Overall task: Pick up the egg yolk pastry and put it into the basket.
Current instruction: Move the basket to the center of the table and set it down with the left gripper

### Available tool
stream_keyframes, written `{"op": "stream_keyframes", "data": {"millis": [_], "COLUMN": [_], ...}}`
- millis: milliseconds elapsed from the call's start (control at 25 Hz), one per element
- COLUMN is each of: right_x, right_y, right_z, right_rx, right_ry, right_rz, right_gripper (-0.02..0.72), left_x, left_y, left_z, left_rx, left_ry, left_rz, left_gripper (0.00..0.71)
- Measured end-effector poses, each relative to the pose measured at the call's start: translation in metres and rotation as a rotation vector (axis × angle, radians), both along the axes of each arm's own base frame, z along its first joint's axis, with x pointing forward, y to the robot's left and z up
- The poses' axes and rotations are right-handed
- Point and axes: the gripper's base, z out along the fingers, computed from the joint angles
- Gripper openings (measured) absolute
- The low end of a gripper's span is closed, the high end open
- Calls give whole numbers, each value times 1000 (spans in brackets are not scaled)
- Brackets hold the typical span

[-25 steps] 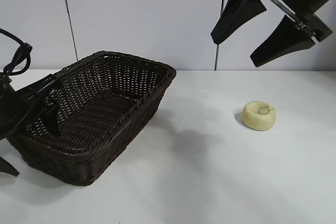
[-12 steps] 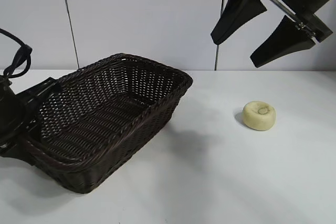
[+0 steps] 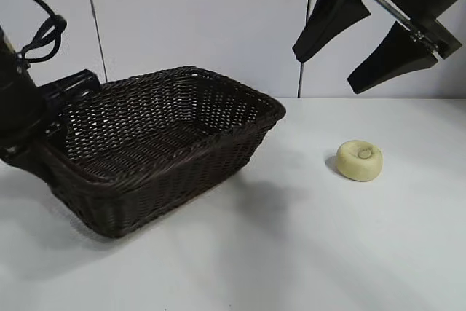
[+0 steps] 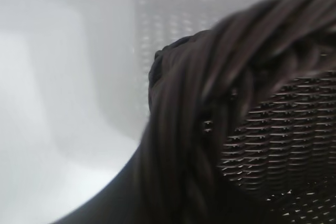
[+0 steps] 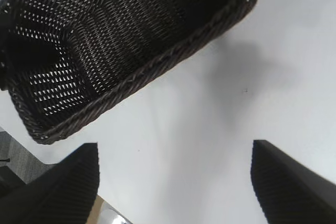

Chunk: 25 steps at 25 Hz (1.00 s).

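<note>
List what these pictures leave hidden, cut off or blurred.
- Left gripper: exterior view, its fingertips sit behind the basket rim; the arm is cut by the frame edge.
- Basket rim: left wrist view, so close it blurs and fills the frame.
- Egg yolk pastry: absent from both wrist views.
- Right gripper: exterior view, its body is cut off by the top edge.

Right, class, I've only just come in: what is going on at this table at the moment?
The left gripper is shut on the end rim of the basket and holds that end tilted up off the table. The egg yolk pastry lies untouched on the table, apart from the basket. The right gripper hangs open high above the pastry. Nothing is in the basket yet.
</note>
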Motion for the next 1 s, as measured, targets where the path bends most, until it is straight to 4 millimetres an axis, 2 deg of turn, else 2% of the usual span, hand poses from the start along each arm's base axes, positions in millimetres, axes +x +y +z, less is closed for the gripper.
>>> {"op": "stream_keyframes", "data": {"millis": [240,440,680,800,1000], "right_x": [0,0,0,0,0], "right_y": [0,0,0,0,0], "right_z": [0,0,0,0,0], "right_rx": [0,0,0,0,0], "right_ry": [0,0,0,0,0], "right_rz": [0,0,0,0,0], "right_gripper": [568,568,568,568,568], "left_x": [8,18,30,43,64], "left_y": [13,11,6,3,-3], "left_z": [9,23,45,43,29], "left_rx": [36,92,118,113,105], "left_ry": [-47,-140,-187,-156,-86], "left_rz": [-150,-381,-551,-611,-711], "left_gripper": [101,101,101,101,101]}}
